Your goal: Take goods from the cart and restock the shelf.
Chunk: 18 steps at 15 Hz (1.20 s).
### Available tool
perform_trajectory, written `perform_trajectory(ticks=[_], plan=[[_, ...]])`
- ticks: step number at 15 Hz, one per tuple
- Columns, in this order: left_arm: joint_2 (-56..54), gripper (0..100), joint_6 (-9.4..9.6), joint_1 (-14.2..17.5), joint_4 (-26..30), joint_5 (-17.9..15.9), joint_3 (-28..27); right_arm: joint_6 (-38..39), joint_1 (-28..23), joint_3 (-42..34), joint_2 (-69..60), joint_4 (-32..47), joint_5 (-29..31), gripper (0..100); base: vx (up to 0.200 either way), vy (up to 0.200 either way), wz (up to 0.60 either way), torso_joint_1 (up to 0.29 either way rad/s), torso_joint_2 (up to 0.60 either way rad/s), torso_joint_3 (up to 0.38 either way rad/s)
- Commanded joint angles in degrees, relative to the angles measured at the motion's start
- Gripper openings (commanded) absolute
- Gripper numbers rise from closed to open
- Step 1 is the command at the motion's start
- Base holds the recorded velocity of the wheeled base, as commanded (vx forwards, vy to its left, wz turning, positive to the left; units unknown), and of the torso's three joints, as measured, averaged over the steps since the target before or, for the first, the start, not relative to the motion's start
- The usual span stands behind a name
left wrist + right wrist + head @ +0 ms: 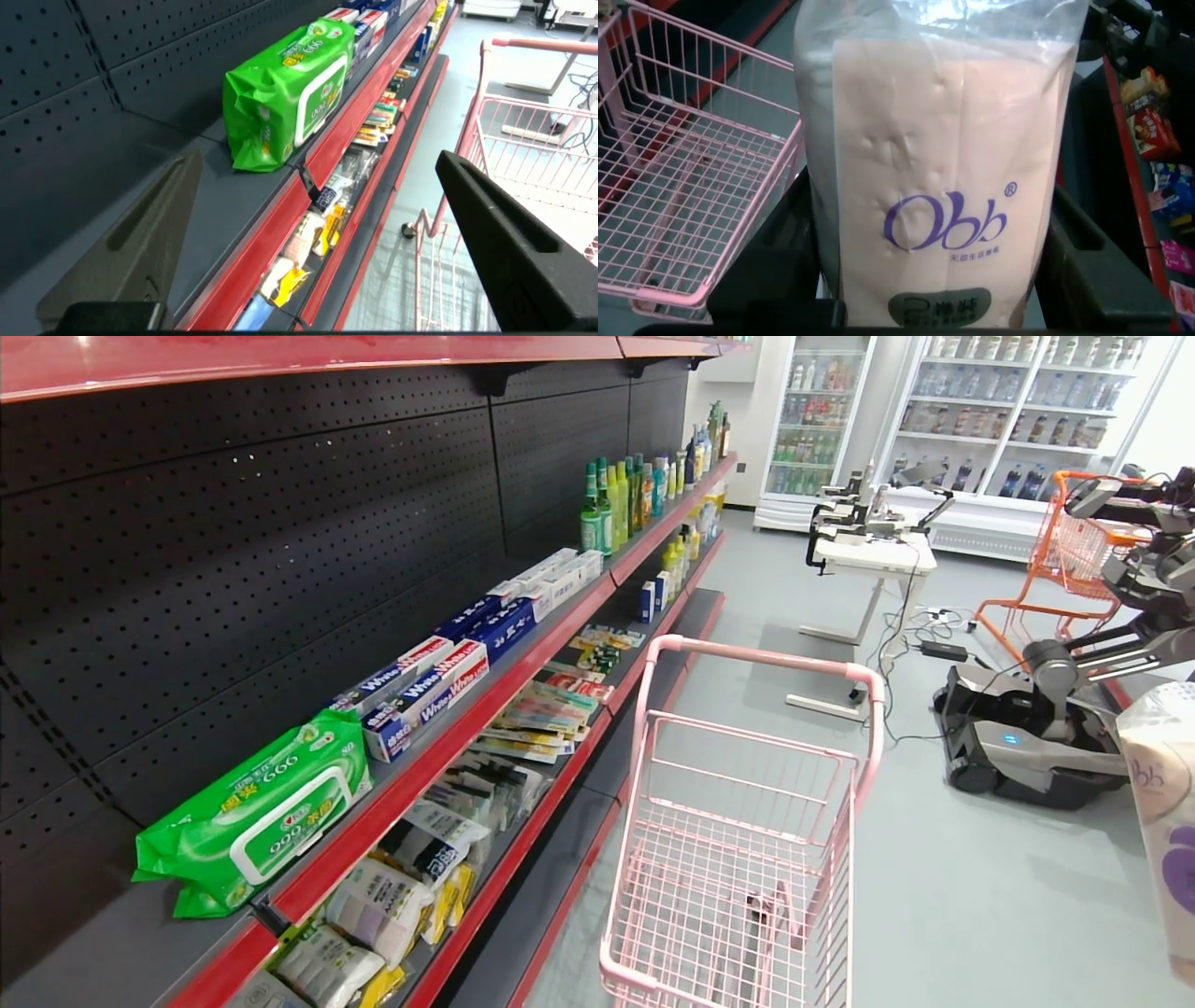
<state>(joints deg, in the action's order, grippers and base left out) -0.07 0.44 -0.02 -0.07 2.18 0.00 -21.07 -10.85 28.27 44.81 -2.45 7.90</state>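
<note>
A pack of tissues in clear wrap [938,112] stands upright between the dark fingers [1092,257] of my right gripper [929,191], which is shut on it. The same pack [1162,803] sits at the head view's right edge, right of the pink cart [775,658]. My left gripper [318,159] is open, fingers [505,233] wide apart, hovering over the red-edged shelf [448,737] just short of a green wet-wipes pack [285,89]. That green pack [252,807] lies on the shelf board near its front edge.
Toothpaste boxes [429,686] and bottles [616,504] fill the shelf farther along; lower boards hold small packets [392,896]. Bare shelf board lies in front of the wipes. Another robot [1036,728], an orange cart [1074,551] and a white table [873,555] stand beyond the pink cart.
</note>
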Motion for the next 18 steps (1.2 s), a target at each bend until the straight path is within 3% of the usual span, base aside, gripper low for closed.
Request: perform_trajectory(ticks=[1, 13, 18], plan=[[0.1, 100, 0.0, 0.0, 0.0, 0.0, 0.0, 0.0, 0.0, -0.3, 0.4, 0.0, 0.0, 0, 0.0, 0.0, 0.0, 0.1, -0.21, -0.105], [0.1, 100, 0.0, 0.0, 0.0, 0.0, 0.0, -2.2, 0.0, -0.1, 2.7, -0.1, -0.2, 0, 0.0, 0.0, 0.0, 0.062, -0.13, -0.065], [0.1, 100, 0.09, 0.0, 0.0, 0.0, 0.0, -2.2, 0.0, -0.1, 3.9, -0.2, -0.2, 0, 0.0, 0.0, 0.6, 0.007, 0.0, 0.007]])
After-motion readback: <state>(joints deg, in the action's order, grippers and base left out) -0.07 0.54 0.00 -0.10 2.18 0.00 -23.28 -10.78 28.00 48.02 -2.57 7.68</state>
